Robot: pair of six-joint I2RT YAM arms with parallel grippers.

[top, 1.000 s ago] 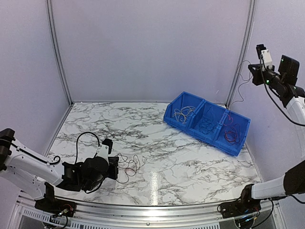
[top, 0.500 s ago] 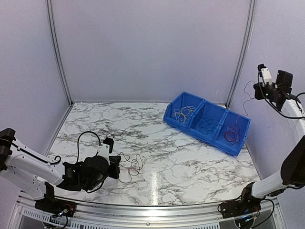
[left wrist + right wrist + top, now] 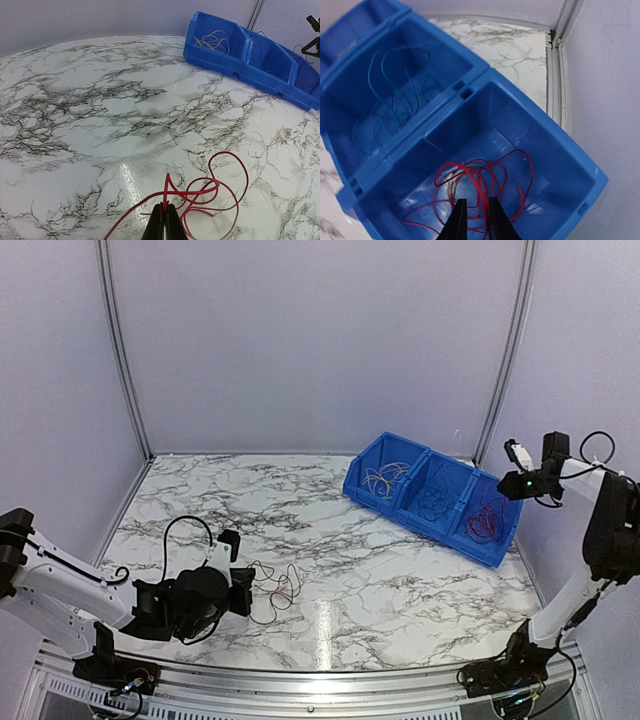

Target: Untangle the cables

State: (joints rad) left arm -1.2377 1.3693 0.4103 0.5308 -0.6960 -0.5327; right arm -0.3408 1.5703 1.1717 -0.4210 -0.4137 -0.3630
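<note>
White black-veined marble tabletop (image 3: 400, 580), lilac walls (image 3: 300, 340). Left gripper (image 3: 164, 212) pinches thin red cable (image 3: 202, 188); right gripper (image 3: 476, 205) slightly parted above blue 3-compartment bin (image 3: 435, 115).

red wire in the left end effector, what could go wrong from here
The left end effector is shut on the red wire near its crossing loops; pulling could tighten a knot or drag the bunch. The right end effector, open over the bin, could snag the binned wires.
</note>
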